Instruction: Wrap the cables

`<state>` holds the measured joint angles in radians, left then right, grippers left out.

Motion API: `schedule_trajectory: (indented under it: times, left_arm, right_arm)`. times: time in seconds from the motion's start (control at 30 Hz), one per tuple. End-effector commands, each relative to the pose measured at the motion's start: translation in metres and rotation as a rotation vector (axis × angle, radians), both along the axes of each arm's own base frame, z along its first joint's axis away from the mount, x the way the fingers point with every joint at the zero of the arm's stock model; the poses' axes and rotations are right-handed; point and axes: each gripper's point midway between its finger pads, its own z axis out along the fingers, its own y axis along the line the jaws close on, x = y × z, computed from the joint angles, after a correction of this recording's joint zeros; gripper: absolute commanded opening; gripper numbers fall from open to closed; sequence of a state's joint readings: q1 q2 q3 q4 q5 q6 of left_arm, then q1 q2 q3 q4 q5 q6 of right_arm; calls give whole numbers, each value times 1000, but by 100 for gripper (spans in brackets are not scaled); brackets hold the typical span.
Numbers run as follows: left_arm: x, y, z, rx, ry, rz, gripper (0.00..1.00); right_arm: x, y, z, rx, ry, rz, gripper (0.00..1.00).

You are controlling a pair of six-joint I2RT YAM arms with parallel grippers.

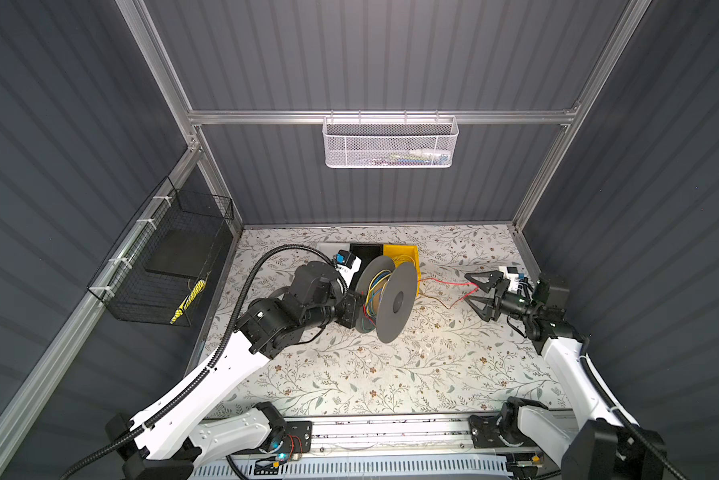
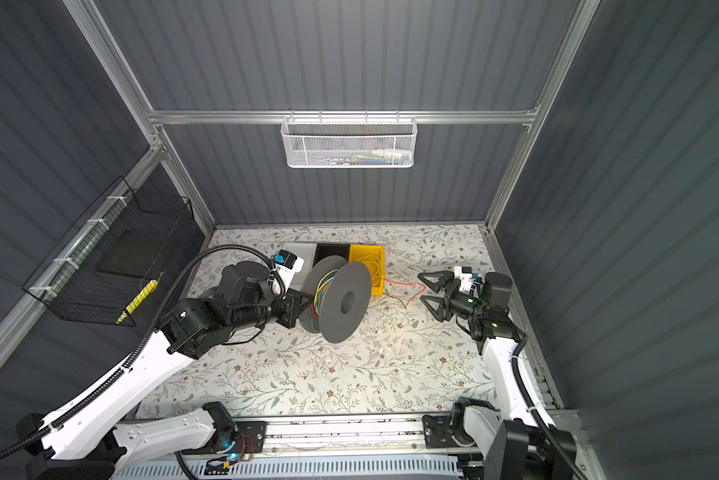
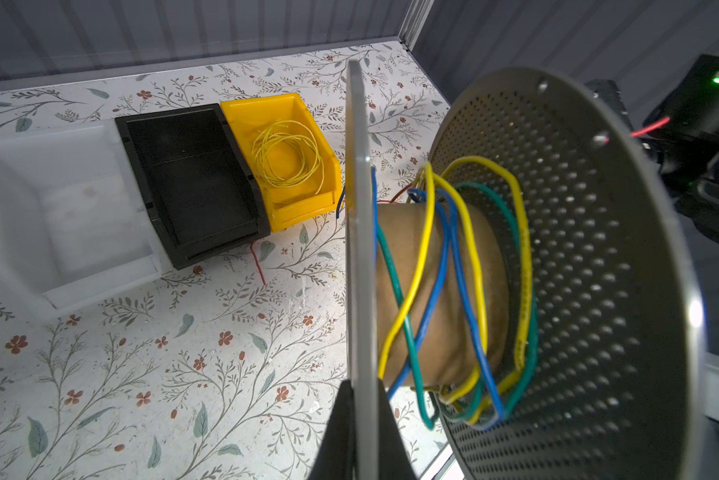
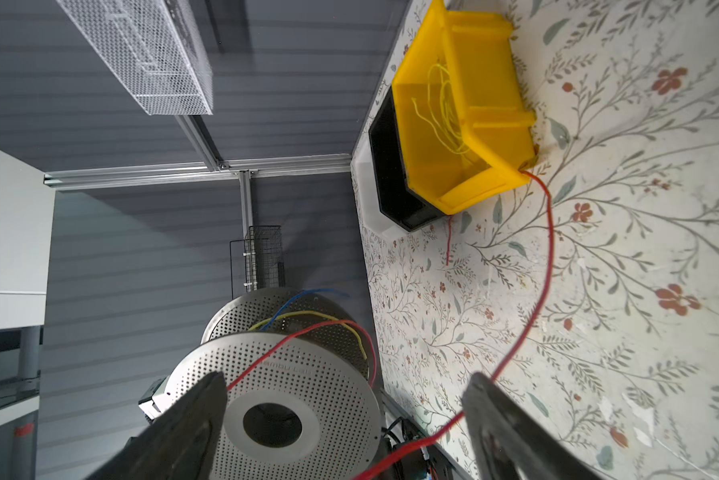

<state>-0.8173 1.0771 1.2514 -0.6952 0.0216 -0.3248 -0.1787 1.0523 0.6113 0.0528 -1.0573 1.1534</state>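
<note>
In both top views the disc of the spool (image 1: 395,301) nearer the left arm hid the tips of the left gripper (image 3: 364,440). Only the left wrist view showed its two fingers pinched tight on that disc's thin rim.

The red cable (image 1: 449,284) came off the spool, crossed the table (image 1: 391,374) and passed between the spread fingers (image 4: 199,415) of the right gripper (image 1: 466,287). Whether it touched them could not be told. Farther along it went out of sight at the corner of the yellow bin (image 4: 486,137), and a loose red end lay in front of the black bin (image 3: 191,187). What lay in the white mesh basket (image 1: 391,143) on the back rail was too small to make out.

Yellow, blue and green cables (image 3: 432,266) hung in slack turns round the spool's brown core. A coil of thin yellow wire (image 3: 287,156) sat in the yellow bin, with a white bin (image 3: 58,208) beyond the black one.

The left arm reached in from the left, holding the spool with its axle roughly level and aimed at the right gripper. The right arm stood near the table's right edge, its gripper pointing left at the spool, wide apart and holding nothing.
</note>
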Motion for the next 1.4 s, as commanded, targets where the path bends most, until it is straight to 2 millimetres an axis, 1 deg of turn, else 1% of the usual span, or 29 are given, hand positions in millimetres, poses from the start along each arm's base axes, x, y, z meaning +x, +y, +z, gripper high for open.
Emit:
schedule_trajectory:
  times: [0.0,0.03,0.13,0.23,0.37,0.53,0.6,0.7,0.8,0.9,1.0,1.03,1.07,1.1,1.13,1.17,1.27,1.37]
  left_arm:
    - [4,-10,46,-109,-146,-46,0]
    - [5,-11,47,-107,-151,-46,0]
    - [8,-15,45,-103,-154,-54,0]
    - [10,-17,43,-94,-149,-55,0]
    - [13,-16,45,-84,-160,-45,0]
    - [15,-17,43,-71,-157,-43,0]
    - [15,-16,43,-66,-155,-40,0]
    - [16,-14,43,-60,-158,-33,0]
    - [15,-12,44,-57,-160,-29,0]
    - [14,-12,40,-47,-148,-35,0]
    - [12,-10,38,-33,-140,-38,0]
    - [11,-9,40,-32,-143,-36,0]
    - [11,-8,41,-33,-147,-33,0]
    - [11,-7,41,-33,-148,-32,0]
    - [11,-6,42,-33,-150,-29,0]
    - [10,-5,42,-32,-151,-27,0]
    - [10,-4,42,-36,-153,-26,0]
    - [10,-4,41,-31,-152,-26,0]
  right_arm:
    - [-7,8,-8,39,-4,77,90]
    - [-9,10,-16,55,18,97,91]
    - [-15,14,-54,96,112,129,90]
    - [-14,19,-72,117,146,160,88]
    - [-10,26,-85,113,161,186,86]
    - [-5,49,-93,101,172,260,85]
    - [-4,53,-97,98,181,270,83]
    - [-3,54,-105,100,201,271,76]
    - [-1,54,-107,101,205,272,66]
    - [8,54,-100,99,187,273,56]
    - [19,54,-93,97,171,276,41]
    - [23,54,-91,98,168,278,40]
    - [25,54,-90,99,167,280,41]
    - [26,56,-88,100,165,287,44]
    - [26,58,-87,100,162,294,49]
    - [25,60,-85,101,160,304,52]
    - [21,67,-85,103,163,329,55]
    - [13,77,-91,110,184,367,58]
